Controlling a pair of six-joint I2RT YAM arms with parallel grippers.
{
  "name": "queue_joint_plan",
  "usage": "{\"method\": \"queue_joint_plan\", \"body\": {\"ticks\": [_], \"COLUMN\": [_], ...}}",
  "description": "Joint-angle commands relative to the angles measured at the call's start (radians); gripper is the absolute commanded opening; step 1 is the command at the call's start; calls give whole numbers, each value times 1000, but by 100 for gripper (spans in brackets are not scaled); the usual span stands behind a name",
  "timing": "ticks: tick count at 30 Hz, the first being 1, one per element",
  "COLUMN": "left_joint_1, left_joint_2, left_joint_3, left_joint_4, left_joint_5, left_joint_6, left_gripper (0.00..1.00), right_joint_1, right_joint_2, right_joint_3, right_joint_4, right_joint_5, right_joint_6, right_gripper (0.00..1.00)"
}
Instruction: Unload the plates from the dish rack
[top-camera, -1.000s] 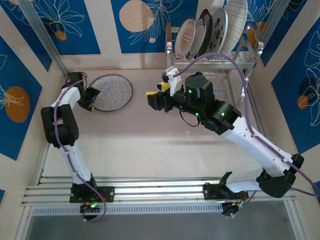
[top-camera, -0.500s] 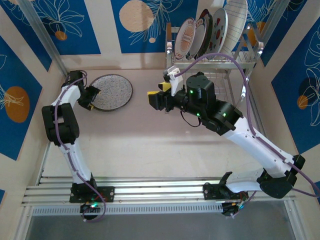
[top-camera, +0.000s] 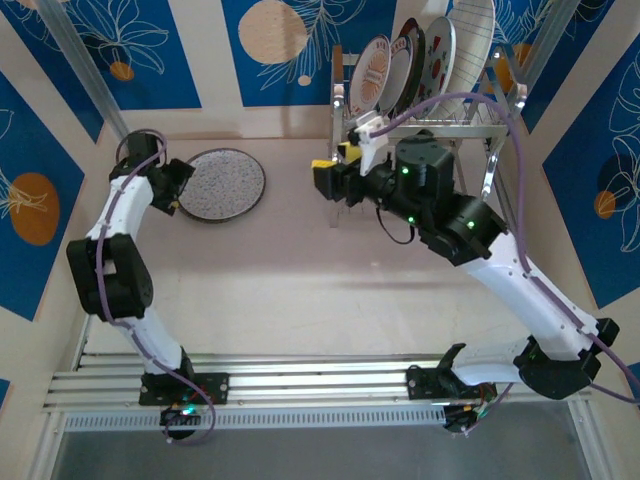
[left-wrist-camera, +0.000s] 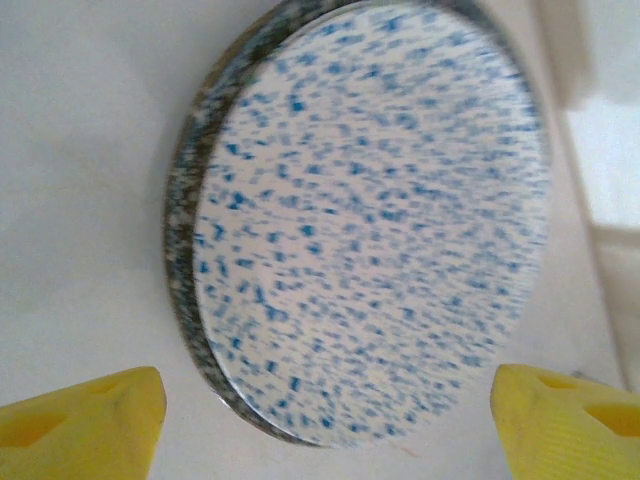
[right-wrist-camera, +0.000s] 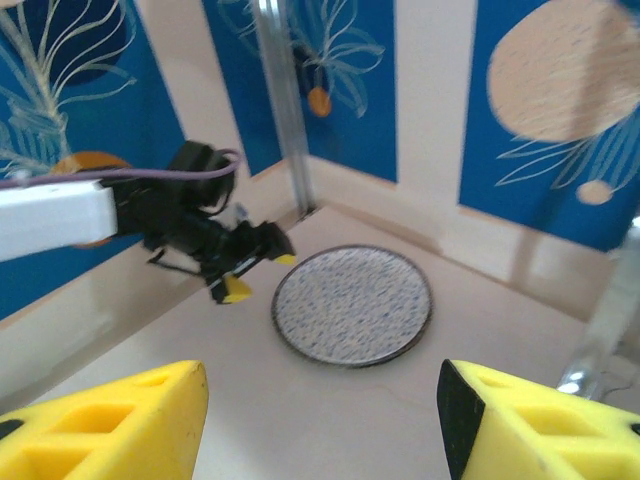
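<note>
Your left gripper (left-wrist-camera: 325, 425) has its jaws released: the yellow fingertips (left-wrist-camera: 85, 420) sit in the two bottom corners of the left wrist view, wide apart, with nothing clamped between them. Just beyond them, the speckled plate (left-wrist-camera: 370, 220) lies flat on the table (left-wrist-camera: 90, 150), its near rim between the fingertips but not gripped. In the top external view this gripper (top-camera: 178, 190) stands at the plate's left edge, in the upper left of the frame, and the plate (top-camera: 222, 184) rests apart from everything else. Your right gripper (right-wrist-camera: 320, 420) is likewise released and empty, its fingers spread to the bottom corners of the right wrist view, which looks across bare table toward the same plate (right-wrist-camera: 352, 305) and the left gripper (right-wrist-camera: 245, 275) beside it. From above, the right gripper (top-camera: 322, 178) hangs over the table at upper centre, just left of the dish rack (top-camera: 470, 125). At least five plates (top-camera: 438, 58) stand upright in the rack's upper tier at the top right of the frame. Whether the lower shelf carries anything you cannot tell, as the right arm covers it.
</note>
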Motion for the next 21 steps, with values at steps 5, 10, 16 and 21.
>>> {"method": "queue_joint_plan", "body": {"ticks": [5, 10, 16, 21], "left_joint_1": [-149, -288, -462, -586], "left_joint_2": [-163, -237, -324, -426], "left_joint_3": [29, 37, 13, -45], "left_joint_4": [36, 125, 249, 396], "left_joint_5": [-81, -91, -67, -22], "left_joint_6": [-48, -32, 36, 144], "left_gripper": [84, 85, 85, 86], "right_joint_1": [-189, -359, -536, -690], "right_joint_2": [-40, -32, 26, 104], "right_joint_3": [104, 154, 233, 316], "right_joint_4": [-79, -89, -94, -113], "right_joint_5": [88, 46, 2, -59], "right_joint_6": [-18, 30, 106, 198], "right_gripper": [63, 63, 66, 69]}}
